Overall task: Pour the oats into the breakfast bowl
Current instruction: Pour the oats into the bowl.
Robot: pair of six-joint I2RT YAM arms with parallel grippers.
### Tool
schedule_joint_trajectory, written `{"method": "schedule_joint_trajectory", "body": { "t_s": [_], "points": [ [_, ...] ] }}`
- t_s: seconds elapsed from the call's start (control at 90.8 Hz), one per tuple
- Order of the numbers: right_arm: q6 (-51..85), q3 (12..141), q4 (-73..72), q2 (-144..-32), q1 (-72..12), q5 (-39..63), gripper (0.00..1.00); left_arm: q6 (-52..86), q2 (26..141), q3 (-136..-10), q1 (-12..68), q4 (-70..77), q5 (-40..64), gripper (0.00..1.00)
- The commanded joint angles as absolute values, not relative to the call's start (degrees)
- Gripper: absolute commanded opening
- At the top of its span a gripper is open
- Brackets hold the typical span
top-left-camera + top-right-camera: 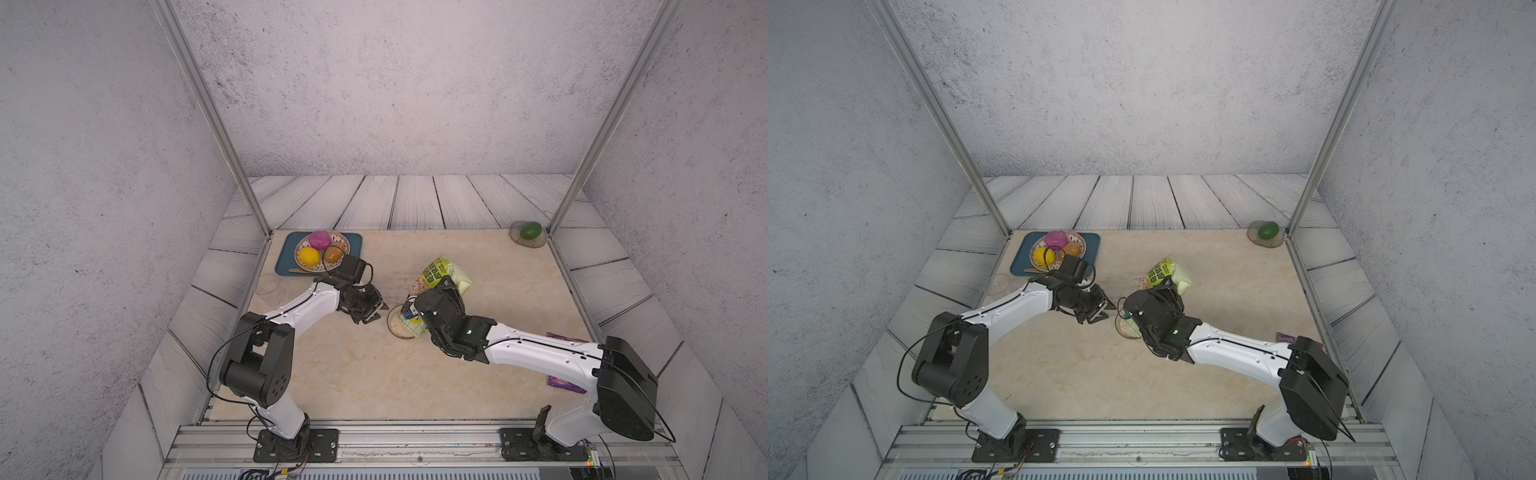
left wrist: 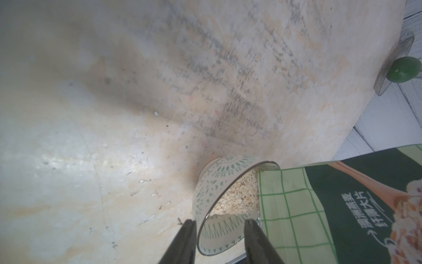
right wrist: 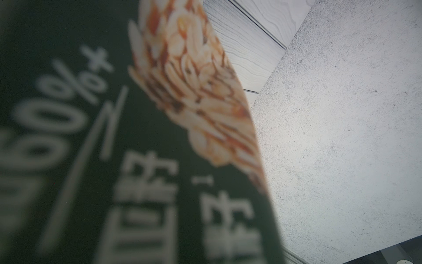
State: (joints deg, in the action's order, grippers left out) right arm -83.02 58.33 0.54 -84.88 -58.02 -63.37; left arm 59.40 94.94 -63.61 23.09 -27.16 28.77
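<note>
I see my right tool [image 1: 448,286] clamped on the tilted lime-green stand-up pouch [image 1: 436,268], its mouth over the small white patterned ceramic bowl [image 2: 205,189]. Pale beige oats [image 2: 237,194] lie inside the bowl. My left tool [image 2: 219,225] has its jaws apart at the bowl's near rim.

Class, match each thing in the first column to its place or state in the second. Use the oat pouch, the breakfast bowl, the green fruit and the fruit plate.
Column one
1. oat pouch
2. breakfast bowl
3. green fruit
4. fruit plate

Column two
A. on the blue tray
B. part-filled with oats
C. on a clear dish at the far corner
D. tilted, held by the right gripper

Pairs: 1-D, 2-B, 3-C, 4-A
</note>
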Motion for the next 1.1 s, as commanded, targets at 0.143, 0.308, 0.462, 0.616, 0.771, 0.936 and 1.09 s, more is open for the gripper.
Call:
{"method": "schedule_joint_trajectory", "body": {
  "t_s": [0.143,0.308,0.462,0.616,0.771,0.936,1.09],
  "points": [
    [-84.9,62.0,-8.6,-82.0,-58.5,-67.7,0.0,59.0,96.4,-64.8,22.7,-27.5,28.8,0.4],
    [-85.0,61.3,-6.9,-82.0,-58.1,-67.4,0.0,58.7,96.5,-64.6,22.7,-27.6,28.7,0.4],
    [-82.0,62.2,-3.8,-81.7,-57.9,-66.8,0.0,59.1,96.7,-64.6,22.7,-27.2,28.8,0.39],
    [-82.8,62.2,-4.0,-81.7,-57.9,-66.3,0.0,59.1,96.7,-65.0,22.7,-27.5,28.7,0.39],
    [-85.3,62.1,-8.4,-82.5,-57.9,-67.3,0.0,59.0,96.9,-64.9,22.8,-27.5,28.8,0.39],
    [-83.5,62.9,-5.2,-82.4,-58.0,-67.7,0.0,58.9,96.5,-64.9,22.8,-27.4,28.6,0.39],
    [-81.3,62.5,-3.9,-82.3,-58.0,-67.2,0.0,58.6,96.4,-65.1,22.8,-27.5,28.5,0.39]
  ]
}}
